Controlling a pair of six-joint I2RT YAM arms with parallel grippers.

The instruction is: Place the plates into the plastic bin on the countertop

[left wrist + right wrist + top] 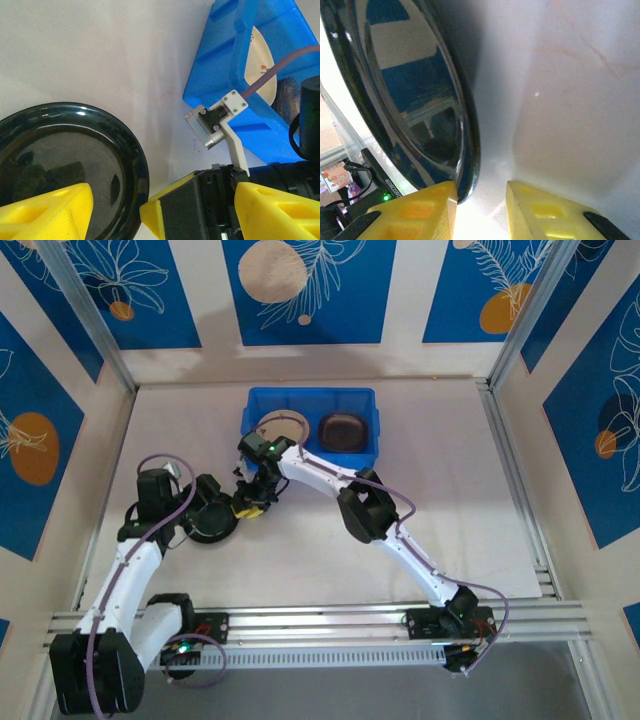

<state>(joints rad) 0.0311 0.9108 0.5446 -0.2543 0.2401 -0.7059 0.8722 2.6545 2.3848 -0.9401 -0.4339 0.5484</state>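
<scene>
Glossy black plate (65,165), bright blue bin (215,75)

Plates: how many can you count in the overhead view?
3. A black plate on the countertop; a cream plate in the left half of the bin; a dark plate in its right half. More may lie hidden underneath.

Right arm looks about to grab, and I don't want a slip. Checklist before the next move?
1. Black plate rim inside right pincer: ok.
2. Right pincer clamped on rim: not ok, gap on one side.
3. Left pincer open: ok.
4. Pincers clear of each other: not ok, crowded together.
5. Blue bin room above cream plate and dark plate: cannot tell.
</scene>
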